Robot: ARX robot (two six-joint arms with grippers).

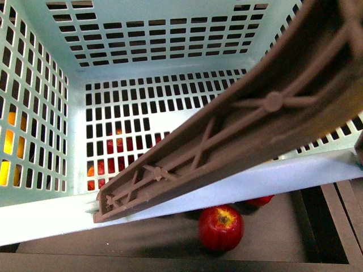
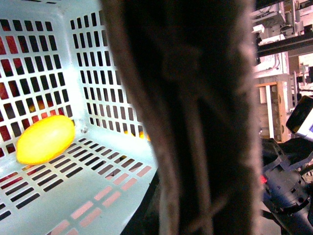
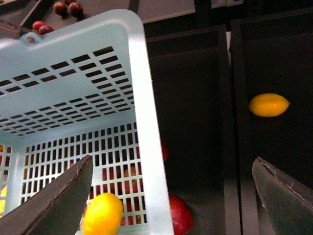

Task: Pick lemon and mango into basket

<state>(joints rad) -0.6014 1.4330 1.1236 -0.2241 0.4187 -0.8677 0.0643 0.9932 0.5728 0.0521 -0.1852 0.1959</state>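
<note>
The aqua basket (image 1: 170,34) fills the front view, lifted, with its brown handle (image 1: 238,130) slanting across it. My left gripper is shut on the basket's handle (image 2: 195,122), which blocks the left wrist view and hides the fingers. The orange-yellow mango (image 2: 45,139) lies on the slotted floor inside the basket (image 2: 98,191); the right wrist view shows the mango (image 3: 101,214) too. The small yellow lemon (image 3: 268,105) rests alone in a dark bin, outside the basket (image 3: 142,122). My right gripper (image 3: 172,159) hangs open over the basket's rim, and the lemon lies beyond its fingertips.
A red apple (image 1: 220,226) sits in a brown bin below the basket, and more red and orange fruit shows through the slots. Another red apple (image 3: 178,215) lies beside the basket wall. Dark bin dividers (image 3: 230,147) run between compartments. Small dark fruits (image 3: 66,7) lie further off.
</note>
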